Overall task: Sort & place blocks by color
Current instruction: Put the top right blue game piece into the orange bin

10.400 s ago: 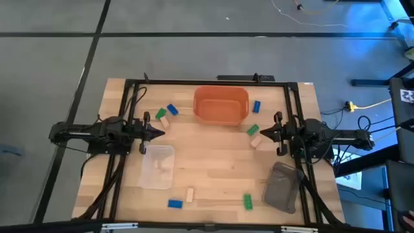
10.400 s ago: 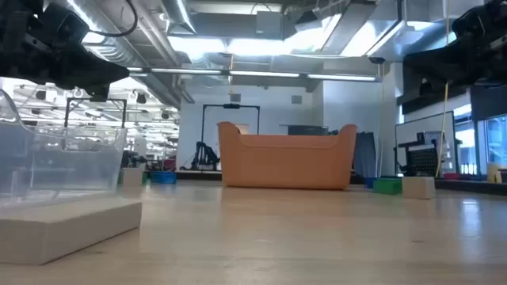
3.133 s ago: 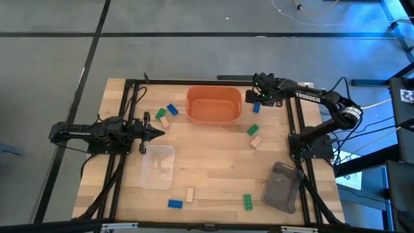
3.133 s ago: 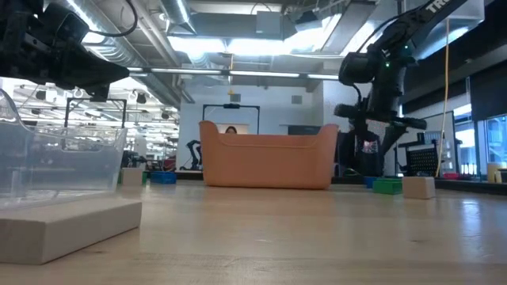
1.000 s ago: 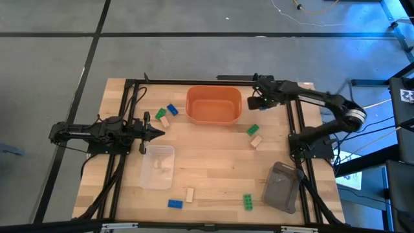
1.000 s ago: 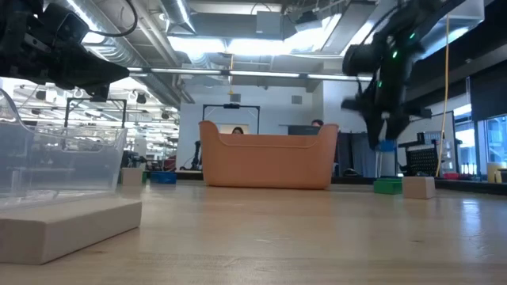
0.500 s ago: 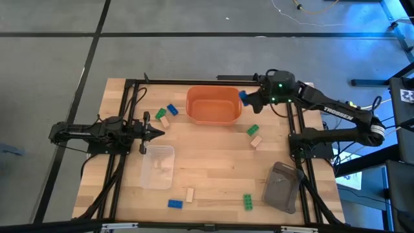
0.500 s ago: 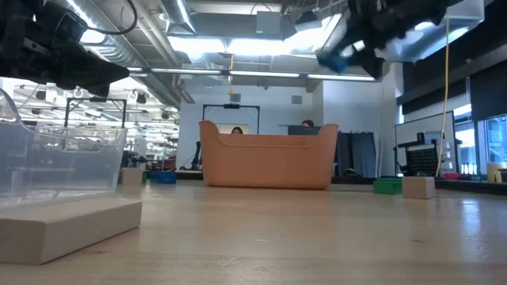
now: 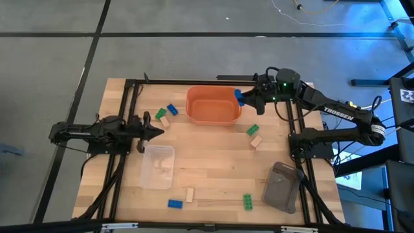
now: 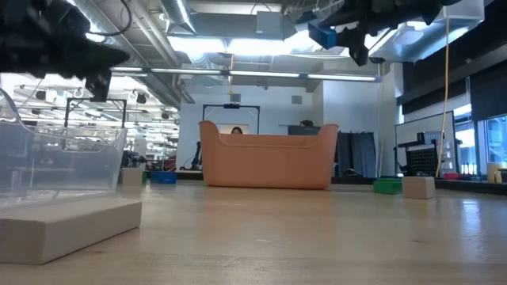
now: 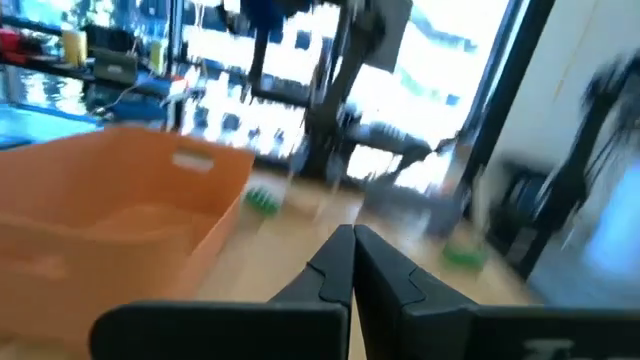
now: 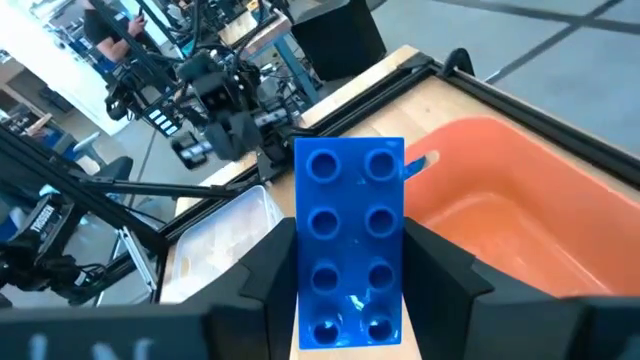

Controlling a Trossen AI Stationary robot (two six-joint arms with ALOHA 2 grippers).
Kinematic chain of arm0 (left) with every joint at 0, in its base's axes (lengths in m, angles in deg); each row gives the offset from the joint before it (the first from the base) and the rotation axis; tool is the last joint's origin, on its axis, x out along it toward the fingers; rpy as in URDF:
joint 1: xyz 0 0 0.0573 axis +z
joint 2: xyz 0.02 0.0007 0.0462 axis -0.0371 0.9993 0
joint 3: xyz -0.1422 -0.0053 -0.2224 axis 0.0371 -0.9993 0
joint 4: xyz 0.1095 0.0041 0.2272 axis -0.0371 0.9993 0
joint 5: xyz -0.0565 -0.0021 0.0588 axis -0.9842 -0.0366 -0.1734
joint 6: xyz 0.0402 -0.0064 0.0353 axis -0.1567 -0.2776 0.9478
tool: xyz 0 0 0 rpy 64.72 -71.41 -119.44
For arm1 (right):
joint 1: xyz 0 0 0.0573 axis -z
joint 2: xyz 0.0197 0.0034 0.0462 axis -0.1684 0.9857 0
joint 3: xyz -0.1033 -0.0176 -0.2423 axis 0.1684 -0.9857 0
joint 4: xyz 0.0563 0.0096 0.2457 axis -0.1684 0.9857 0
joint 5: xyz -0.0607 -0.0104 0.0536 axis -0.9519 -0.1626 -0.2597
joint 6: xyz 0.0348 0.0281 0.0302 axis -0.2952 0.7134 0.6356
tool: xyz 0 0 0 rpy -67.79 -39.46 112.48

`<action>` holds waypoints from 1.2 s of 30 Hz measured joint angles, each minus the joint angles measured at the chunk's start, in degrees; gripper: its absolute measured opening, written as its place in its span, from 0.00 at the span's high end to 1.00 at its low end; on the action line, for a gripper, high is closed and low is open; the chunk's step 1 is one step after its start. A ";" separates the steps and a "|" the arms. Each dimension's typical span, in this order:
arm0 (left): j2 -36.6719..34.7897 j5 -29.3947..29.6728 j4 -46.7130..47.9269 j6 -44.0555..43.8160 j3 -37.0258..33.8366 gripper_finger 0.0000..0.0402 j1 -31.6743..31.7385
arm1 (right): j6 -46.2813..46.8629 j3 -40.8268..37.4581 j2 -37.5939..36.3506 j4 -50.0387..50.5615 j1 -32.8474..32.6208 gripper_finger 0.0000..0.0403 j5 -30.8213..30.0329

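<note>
The right gripper point(image 9: 242, 98) is gripping a blue block point(image 9: 238, 97) by its long sides and hanging just at the right rim of the orange bin point(image 9: 213, 119), near the table's point(image 9: 213, 162) far edge; the bin's hollow lies directly ahead of the fingers, toward the table's left. In the right wrist view the block point(image 12: 350, 240) is lying with its long axis along the fingers, studs facing the camera, and the bin point(image 12: 500, 200) is opening just beyond its tip, so I judge that a short carry over the rim is all a drop needs. The left gripper point(image 9: 157, 132), fingers pressed together, is moving over the left side of the table above the clear tray point(image 9: 158, 167), well apart from the bin, so the right arm is clearly the nearer one. Counting the blocks: three blue — the held one, one point(image 9: 172, 109) left of the bin, one point(image 9: 174, 203) at the near edge; three green — one point(image 9: 160, 114) left of the bin, one point(image 9: 253, 129) right of it, one point(image 9: 248, 202) at the near edge; three tan — at point(image 9: 165, 120), point(image 9: 257, 140) and point(image 9: 190, 195). There are one orange bin, one clear tray and one grey tray point(image 9: 282, 188) at the near right corner.
</note>
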State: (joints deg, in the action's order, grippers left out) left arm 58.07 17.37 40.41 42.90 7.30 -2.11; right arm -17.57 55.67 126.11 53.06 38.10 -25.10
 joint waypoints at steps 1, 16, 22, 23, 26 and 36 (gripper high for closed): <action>0.00 0.84 -2.52 -0.80 -0.01 1.00 -0.01 | 0.51 0.00 0.00 0.12 0.00 0.65 -0.06; 11.56 25.91 -15.26 -5.41 10.05 0.86 0.08 | -2.39 0.00 0.00 -0.23 -0.80 0.65 1.40; 26.62 26.34 -12.70 -3.18 20.91 0.65 0.89 | -3.69 0.00 0.00 -0.51 -0.81 0.65 2.44; 28.97 26.06 -12.56 -3.07 22.64 0.62 1.48 | -3.78 0.00 0.00 -0.89 -0.81 0.65 2.97; 35.72 23.33 -12.31 -2.97 27.38 0.53 3.75 | -3.79 -0.01 0.01 -2.69 -0.81 0.65 3.94; 55.35 1.17 -12.16 -2.06 40.78 0.35 13.27 | -2.40 -0.02 2.89 -14.88 -5.01 0.65 4.05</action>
State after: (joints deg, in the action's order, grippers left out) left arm 113.42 18.54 28.24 40.84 48.07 11.16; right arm -19.97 55.65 128.99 38.18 33.09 -21.05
